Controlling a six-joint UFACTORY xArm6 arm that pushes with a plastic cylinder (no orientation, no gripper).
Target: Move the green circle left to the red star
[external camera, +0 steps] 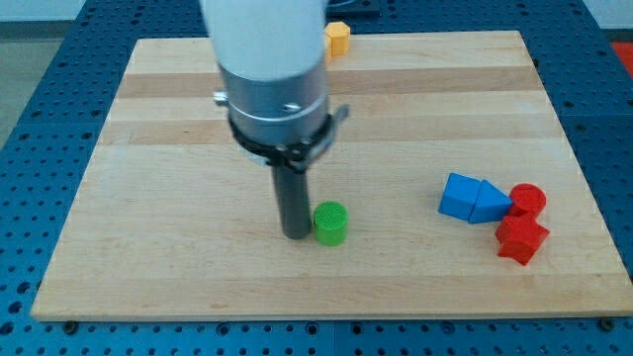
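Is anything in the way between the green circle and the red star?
Nothing visible stands between them. My tip sits right against the green circle on the view's left side. Bare wood stretches from the circle toward the view's right until the cluster where the red star lies, below the blue blocks and the red cylinder.

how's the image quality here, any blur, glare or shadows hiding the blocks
Camera view: lighting is even and soft, with no strong glare on the wooden board. The big white and grey arm body near the view's top looks slightly soft. My tip and the green circle beside it are sharp, with only faint shadows. The red star is clear.
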